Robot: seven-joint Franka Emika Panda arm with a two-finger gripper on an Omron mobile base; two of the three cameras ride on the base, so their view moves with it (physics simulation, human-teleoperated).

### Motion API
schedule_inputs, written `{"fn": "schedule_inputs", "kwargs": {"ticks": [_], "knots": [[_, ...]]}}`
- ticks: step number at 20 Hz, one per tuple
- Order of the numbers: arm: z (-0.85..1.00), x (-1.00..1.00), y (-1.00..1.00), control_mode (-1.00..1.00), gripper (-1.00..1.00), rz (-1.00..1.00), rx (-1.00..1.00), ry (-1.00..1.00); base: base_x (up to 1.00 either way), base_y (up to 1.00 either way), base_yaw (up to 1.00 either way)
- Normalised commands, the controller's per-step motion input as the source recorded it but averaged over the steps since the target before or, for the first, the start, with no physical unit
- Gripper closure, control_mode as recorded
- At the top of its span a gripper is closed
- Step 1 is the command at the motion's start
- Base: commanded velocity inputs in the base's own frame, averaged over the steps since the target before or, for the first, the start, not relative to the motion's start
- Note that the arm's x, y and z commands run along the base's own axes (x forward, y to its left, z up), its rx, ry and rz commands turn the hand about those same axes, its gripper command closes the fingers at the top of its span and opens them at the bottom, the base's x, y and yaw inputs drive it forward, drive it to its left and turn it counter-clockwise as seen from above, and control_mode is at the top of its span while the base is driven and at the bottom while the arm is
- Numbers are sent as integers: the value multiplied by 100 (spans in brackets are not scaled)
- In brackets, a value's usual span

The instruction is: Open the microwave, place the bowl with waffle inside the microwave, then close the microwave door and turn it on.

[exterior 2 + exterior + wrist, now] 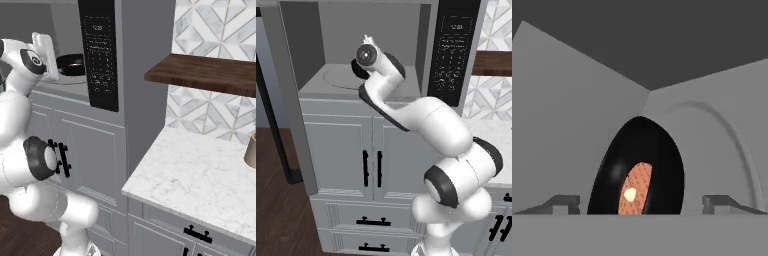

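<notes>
Left base view is showing the white arm reaching up and forward into the microwave (373, 45), whose door (291, 100) is standing swung open at the left. Hand view is showing the gripper (643, 202) with its fingertips (562, 202) spread wide apart, gripping nothing. The bowl with waffle (639, 170) is sitting between them on the turntable (732, 145).

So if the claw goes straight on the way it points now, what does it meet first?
Most likely the bowl with waffle, lying between the open claw tips inside the microwave. Behind it comes the grey cavity wall, though depth is hard to judge.
</notes>
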Motion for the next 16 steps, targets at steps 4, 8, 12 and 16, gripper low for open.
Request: {"fn": "schedule_inputs", "kwargs": {"ticks": [4,8,12,16], "knots": [[1,-100,2,-100,-100,0,4,-45,0,0,0],[3,-100,0,-100,-100,1,2,-20,0,0,0],[2,-100,13,-100,-100,2,0,0,0,0,0],[-4,-100,14,-100,-100,0,0,10,0,0,0]]}}
